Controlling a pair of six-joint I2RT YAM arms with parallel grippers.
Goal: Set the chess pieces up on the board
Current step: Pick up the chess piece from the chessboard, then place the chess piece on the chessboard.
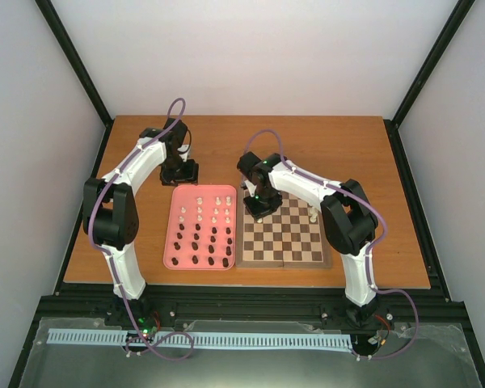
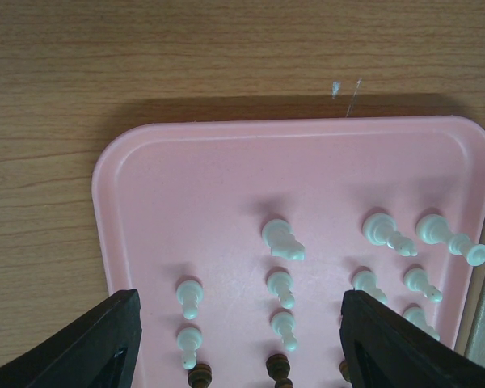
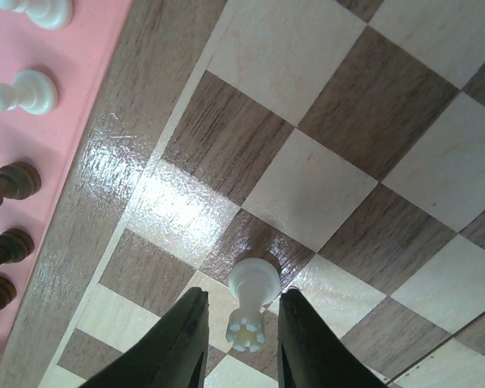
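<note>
The board (image 1: 280, 262) lies right of the pink tray (image 1: 170, 242). My right gripper (image 1: 259, 215) hangs over the board's far left corner. In the right wrist view its fingers (image 3: 186, 339) flank a white crowned piece (image 3: 254, 283) that stands on a dark square of the board (image 3: 307, 186). A thin gap shows on each side, so the gripper (image 3: 242, 295) is open. Another white piece (image 1: 314, 217) stands on the board's far right. My left gripper (image 2: 241, 303) is open above the tray (image 2: 186, 178), over rows of white pieces (image 2: 281, 240) and dark pieces (image 2: 277, 369).
The tray (image 3: 73, 48) borders the board's left edge, with a white pawn (image 3: 20, 93) and dark pieces (image 3: 12, 182) near that rim. Bare wooden table (image 1: 323, 145) stretches behind both. Black frame rails (image 1: 226, 303) run along the near edge.
</note>
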